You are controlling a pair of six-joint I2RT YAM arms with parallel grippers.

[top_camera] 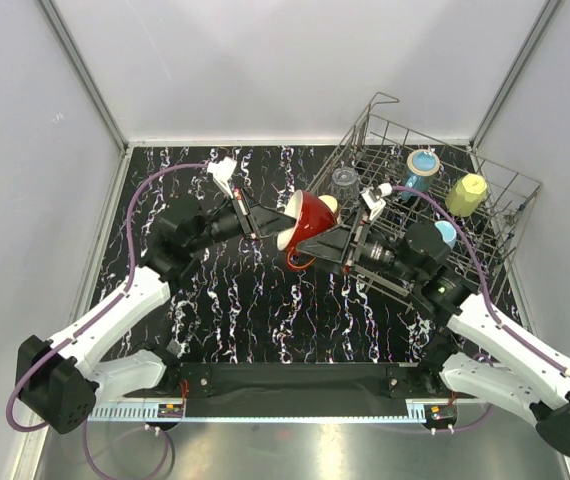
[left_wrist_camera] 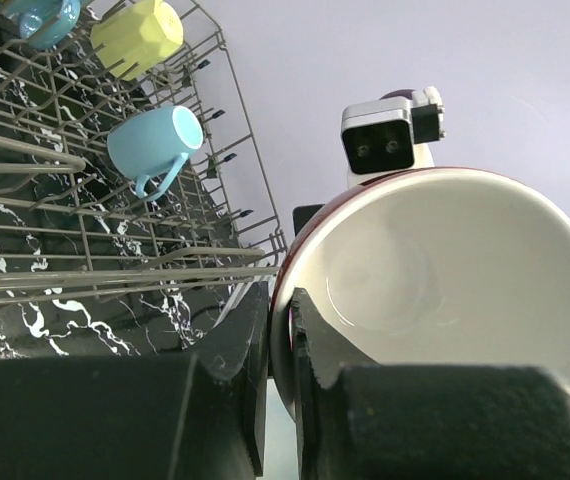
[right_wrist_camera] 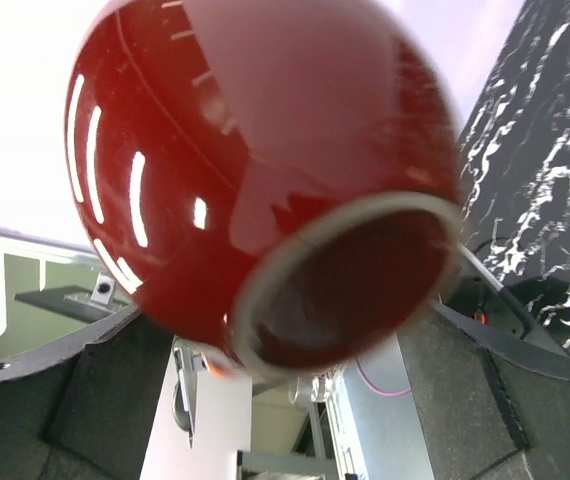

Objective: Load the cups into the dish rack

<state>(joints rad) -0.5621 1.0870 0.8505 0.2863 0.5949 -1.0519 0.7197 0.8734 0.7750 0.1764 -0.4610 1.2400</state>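
1. The dish rack (top_camera: 495, 225) stands at the far right of the table, turned at an angle. It is the only place where cups rest.
2. The red mug (top_camera: 310, 218) is the 1 cup seen outside the rack. It hangs on its side in the air over the middle of the table, just beside the rack's near-left edge.
3. 5 smaller cups sit among the tines: a clear tumbler (top_camera: 345, 185), a teal cup (top_camera: 423, 165), a yellow-green cup (top_camera: 467, 193), a light-blue cup (top_camera: 446, 233) and a pale yellow cup just behind the red mug.
4. The left gripper (left_wrist_camera: 283, 330) pinches the red mug's rim, with 1 finger against the pale inside and 1 on the red outside.
5. The right gripper (right_wrist_camera: 290, 340) is spread wide, its jaws to either side of the mug's foot. Whether the pads touch the mug cannot be told.
6. By this layout, 5 of the 6 visible cups are loaded. What seems left is passing the red mug to the right arm and setting it into a free spot in the rack. Whether another cup lies hidden behind the arms cannot be told.
7. The walls (top_camera: 295, 70) close the table in on 3 sides. They are plain pale grey panels with metal strips at the corners.
8. The tabletop (top_camera: 245, 310) is flat and glossy black with white veining, like marble.
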